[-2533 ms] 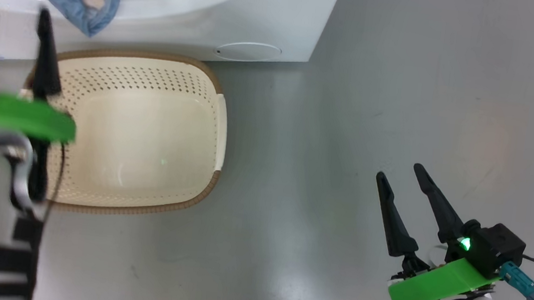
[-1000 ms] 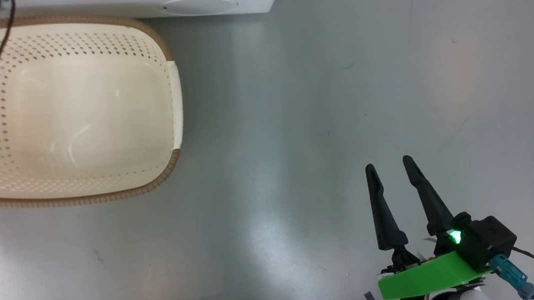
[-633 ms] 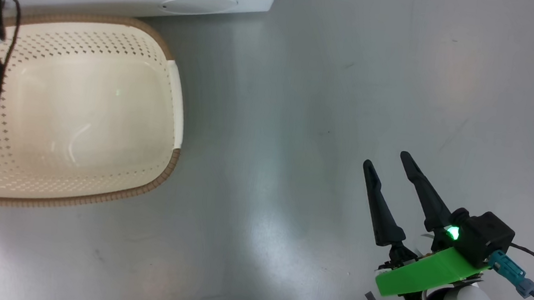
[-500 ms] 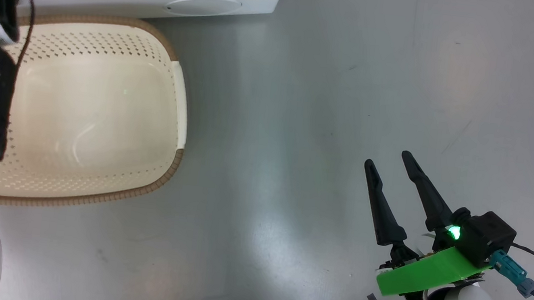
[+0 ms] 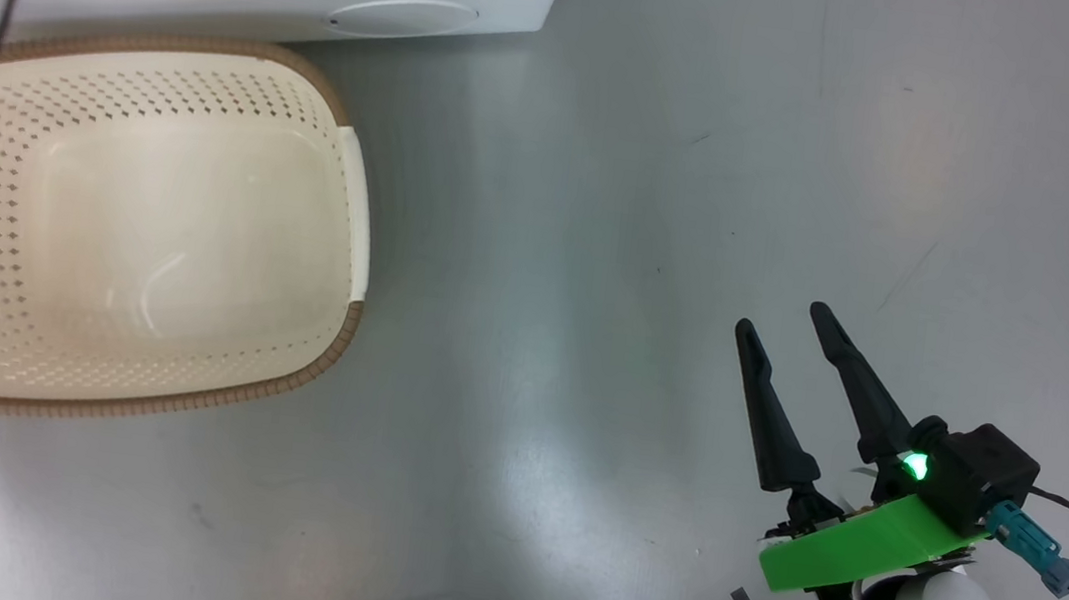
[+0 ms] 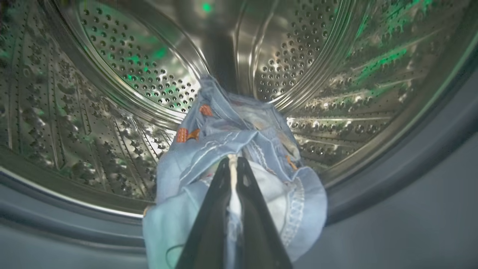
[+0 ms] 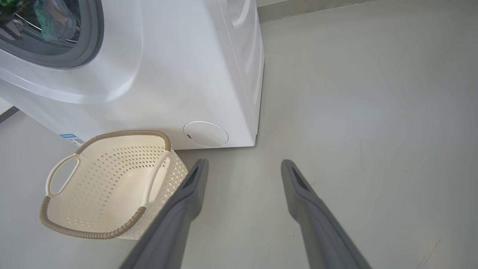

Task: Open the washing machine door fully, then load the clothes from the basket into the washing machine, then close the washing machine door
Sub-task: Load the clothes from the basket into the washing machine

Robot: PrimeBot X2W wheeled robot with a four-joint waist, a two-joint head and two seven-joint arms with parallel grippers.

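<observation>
Clothes (image 6: pixel 224 127), pinched by left claw (image 6: pixel 232 160), trail lengthwise along it; right claw (image 7: pixel 244 163) spread.

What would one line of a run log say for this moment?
stage: loading | left gripper: shut on clothes, inside washing machine drum | right gripper: open, above floor | basket: looks empty

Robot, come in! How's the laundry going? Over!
Left gripper shut on clothes inside the drum. Right gripper open, over floor. Basket empty. Clothes are clear of the grey ring.
</observation>
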